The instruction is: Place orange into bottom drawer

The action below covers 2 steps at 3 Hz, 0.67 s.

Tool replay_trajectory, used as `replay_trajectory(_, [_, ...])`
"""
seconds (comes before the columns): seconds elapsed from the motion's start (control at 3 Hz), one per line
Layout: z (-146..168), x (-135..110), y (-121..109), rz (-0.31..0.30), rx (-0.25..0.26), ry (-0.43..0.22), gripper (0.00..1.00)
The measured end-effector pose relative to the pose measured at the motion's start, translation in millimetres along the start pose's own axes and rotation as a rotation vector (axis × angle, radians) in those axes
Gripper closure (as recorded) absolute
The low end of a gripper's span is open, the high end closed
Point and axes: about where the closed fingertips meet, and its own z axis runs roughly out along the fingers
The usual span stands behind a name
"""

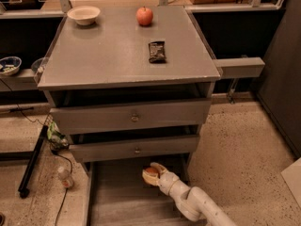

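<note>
Camera view: the bottom drawer stands pulled out. At its rear, just below the middle drawer, the gripper is clasped round the orange. Up on the cabinet top sit a pale bowl, an apple and a dark packet, its print unreadable.

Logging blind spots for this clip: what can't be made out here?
Camera view:
Whether the orange, held by the end effector over the bottom drawer, touches its floor: the end effector hides its underside.
Drawer front: cut off by the lower edge.
Label on the dark packet: too small.
</note>
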Motion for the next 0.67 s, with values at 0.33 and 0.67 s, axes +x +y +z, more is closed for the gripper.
replay_trajectory(0.33, [-1.4,3.3,-0.1,0.008,0.004,-0.002,1.00])
replay_trajectory(0.67, [-6.1,14.3,-0.4,0.034,0.016,-0.006,1.00])
